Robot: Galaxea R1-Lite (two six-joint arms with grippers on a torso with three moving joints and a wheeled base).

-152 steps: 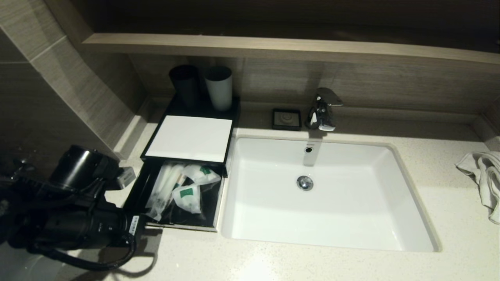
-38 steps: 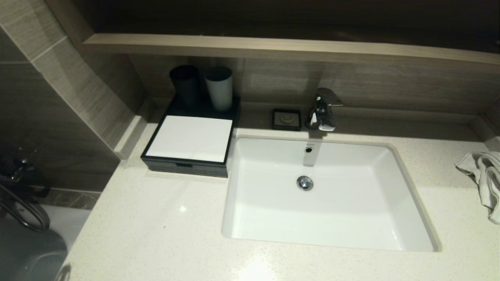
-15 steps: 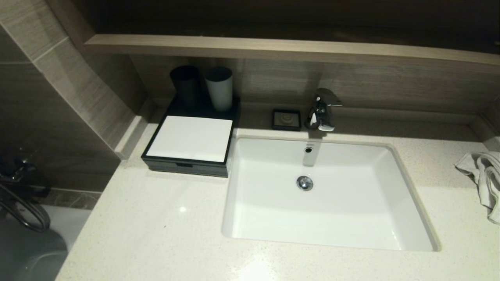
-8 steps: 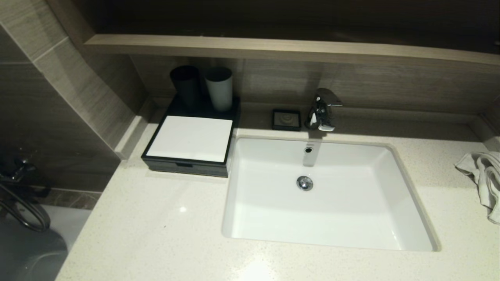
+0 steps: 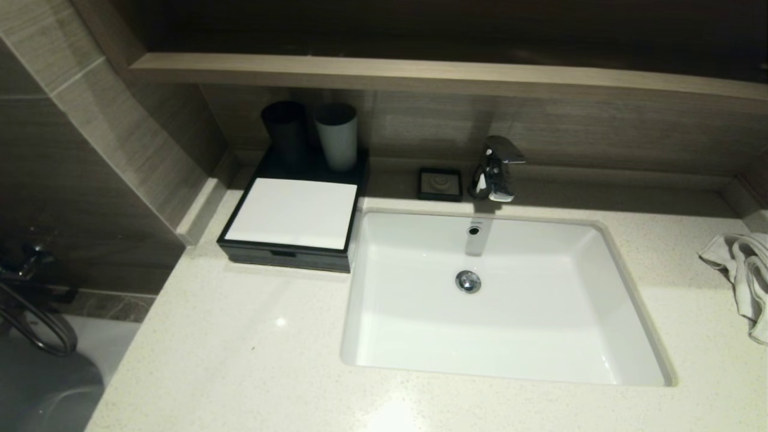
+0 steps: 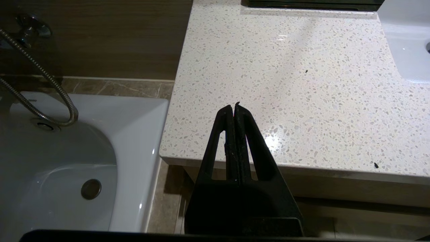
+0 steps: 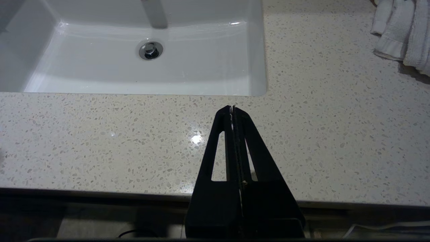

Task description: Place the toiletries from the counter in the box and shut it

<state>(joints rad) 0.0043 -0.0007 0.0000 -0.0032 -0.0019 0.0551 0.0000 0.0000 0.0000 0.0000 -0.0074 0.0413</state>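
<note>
1. Box (image 5: pixel 292 225) sits at the back left of the counter (image 5: pixel 252 360), just beside the sink (image 5: pixel 624 300); drawer front flush with the frame, white top, no toiletries visible on the counter
2. Judged: task looks finished; best move is keeping both arms clear, no bumping the box or the two cups (image 5: pixel 336 137) behind it
3. Left gripper (image 6: pixel 234 107) pulled in over the counter's near left edge, fingers pressed together, holding nothing, touching nothing
4. Right gripper (image 7: pixel 232 109) over the counter's front edge below the sink, fingers together, empty
5. Towel (image 5: pixel 741 273) far right, well apart from the box
</note>
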